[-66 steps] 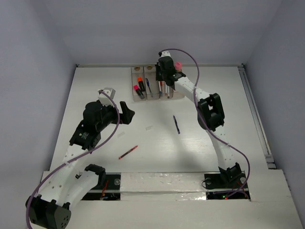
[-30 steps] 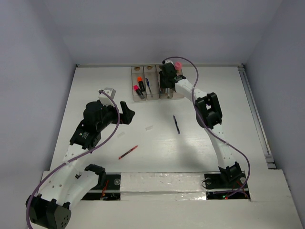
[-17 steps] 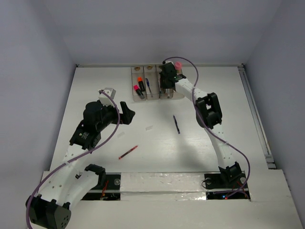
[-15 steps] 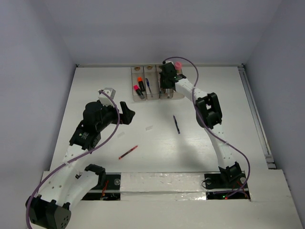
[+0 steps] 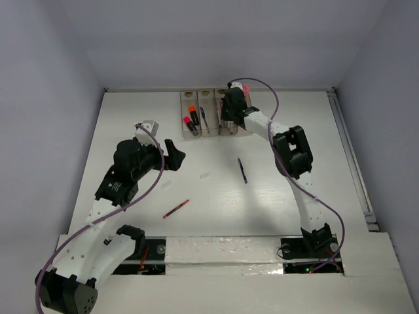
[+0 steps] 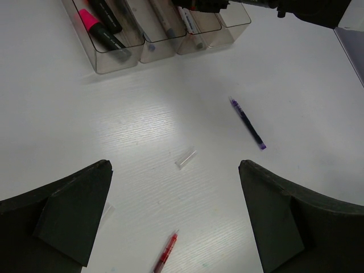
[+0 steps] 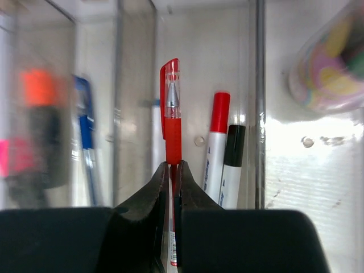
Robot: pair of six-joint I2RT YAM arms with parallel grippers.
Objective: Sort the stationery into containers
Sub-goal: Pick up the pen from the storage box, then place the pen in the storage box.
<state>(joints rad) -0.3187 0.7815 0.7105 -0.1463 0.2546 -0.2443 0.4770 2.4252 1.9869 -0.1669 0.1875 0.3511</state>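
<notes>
The containers (image 5: pixel 185 97) stand at the table's far middle. My right gripper (image 5: pixel 227 116) hangs over the third bin, shut on a red pen (image 7: pixel 172 119) that points into it. In the right wrist view, white markers (image 7: pixel 215 148) with a red and a black cap lie in that bin beside the gripper (image 7: pixel 175 166). A blue pen (image 7: pixel 85 136) lies in the second bin, and orange (image 7: pixel 40 108) and pink (image 5: pixel 188 121) highlighters in the first. My left gripper (image 5: pixel 175 156) is open and empty above mid-table. A second red pen (image 5: pixel 175 209) and a purple-blue pen (image 5: pixel 242 170) lie loose.
A small clear cap (image 6: pixel 185 158) lies on the table between the two loose pens (image 6: pixel 165 255). A pink-topped round item (image 5: pixel 245 87) sits at the far end of the fourth bin, blurred in the right wrist view (image 7: pixel 327 68). A purple cable loops over the right arm.
My right gripper carried the red pen down over the third bin, then shifted slightly back and right. The left arm and the loose pens have not moved.
</notes>
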